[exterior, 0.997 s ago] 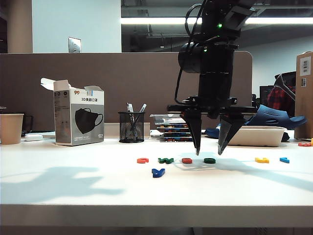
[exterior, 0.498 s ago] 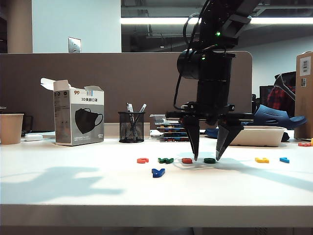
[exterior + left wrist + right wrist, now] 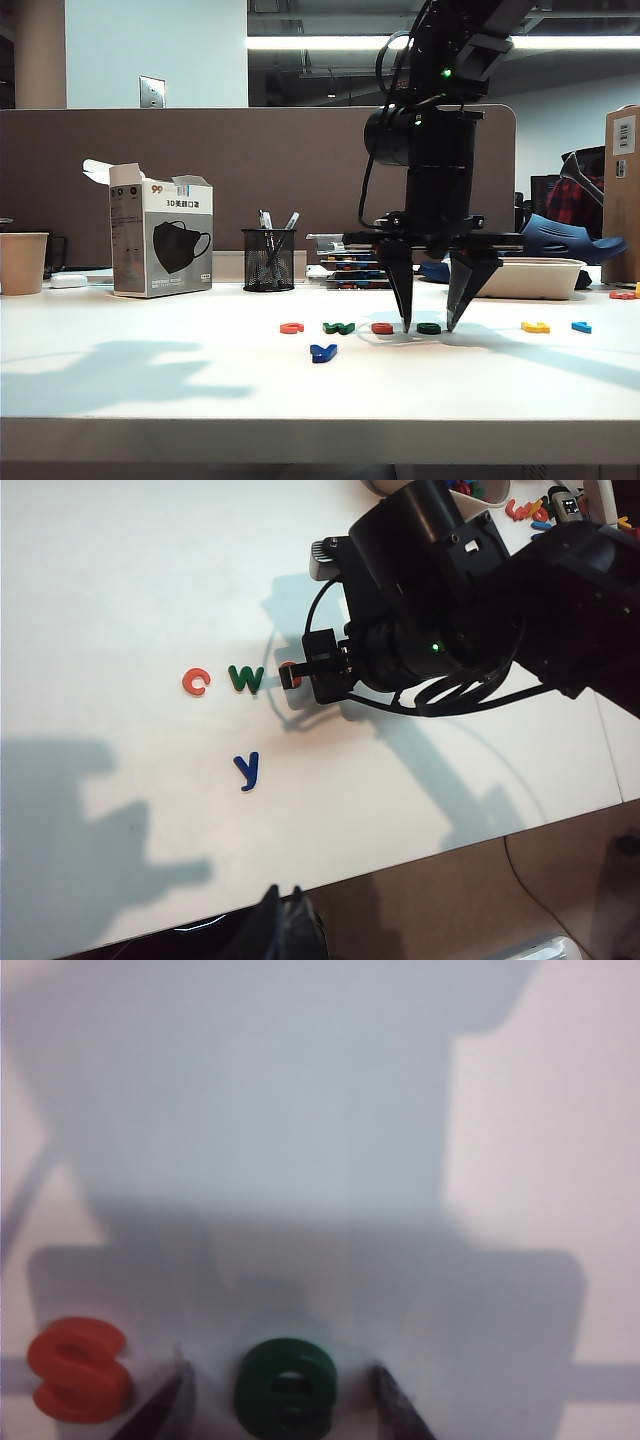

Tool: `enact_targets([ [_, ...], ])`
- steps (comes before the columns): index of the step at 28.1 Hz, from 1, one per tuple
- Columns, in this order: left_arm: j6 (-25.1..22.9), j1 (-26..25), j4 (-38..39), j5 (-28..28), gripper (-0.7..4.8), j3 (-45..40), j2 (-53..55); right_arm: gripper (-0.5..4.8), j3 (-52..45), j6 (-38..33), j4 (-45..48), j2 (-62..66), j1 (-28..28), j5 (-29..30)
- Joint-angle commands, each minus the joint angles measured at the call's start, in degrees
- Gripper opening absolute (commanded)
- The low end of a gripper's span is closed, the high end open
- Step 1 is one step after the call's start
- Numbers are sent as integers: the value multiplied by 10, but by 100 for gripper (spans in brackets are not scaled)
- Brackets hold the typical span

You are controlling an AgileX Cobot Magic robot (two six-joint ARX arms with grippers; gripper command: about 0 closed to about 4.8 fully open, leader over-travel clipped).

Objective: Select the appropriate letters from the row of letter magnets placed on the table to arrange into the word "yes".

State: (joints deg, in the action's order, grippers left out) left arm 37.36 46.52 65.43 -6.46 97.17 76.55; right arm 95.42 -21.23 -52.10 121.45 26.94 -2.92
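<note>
On the white counter (image 3: 150,380), right of the middle of the exterior frame, the right claw (image 3: 428,325) stood spread, its two tips down at the surface on both sides of the green rounded letter (image 3: 429,328), not pinching it. Just left of it lay the orange-red s (image 3: 78,1368), and the dark blue y (image 3: 323,352) lay apart in front of the row. At the lower edge of the left wrist frame, the left claw (image 3: 290,930) appeared only as a dark shape, shut and empty.

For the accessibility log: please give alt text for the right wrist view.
The right gripper stands open with a fingertip on either side of a dark green letter e lying flat on the white table. An orange-red letter s lies just outside one fingertip.
</note>
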Motion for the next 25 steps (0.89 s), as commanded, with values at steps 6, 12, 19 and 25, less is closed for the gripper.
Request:
enact_targets([
  [6,2,0,-4,0,-5,2,-1,198,-2,-3,-4,4,0,3],
  [12,2,0,-4,0,-5,2,-2,144,-2,-3,-3,4,0,3],
  [19,2,0,-4,0,-5,2,-2,143,-2,-3,-3,5,0,3],
  [25,2,0,-4,0,-5,2,-2,104,-2,-2,-3,4,0,3],
])
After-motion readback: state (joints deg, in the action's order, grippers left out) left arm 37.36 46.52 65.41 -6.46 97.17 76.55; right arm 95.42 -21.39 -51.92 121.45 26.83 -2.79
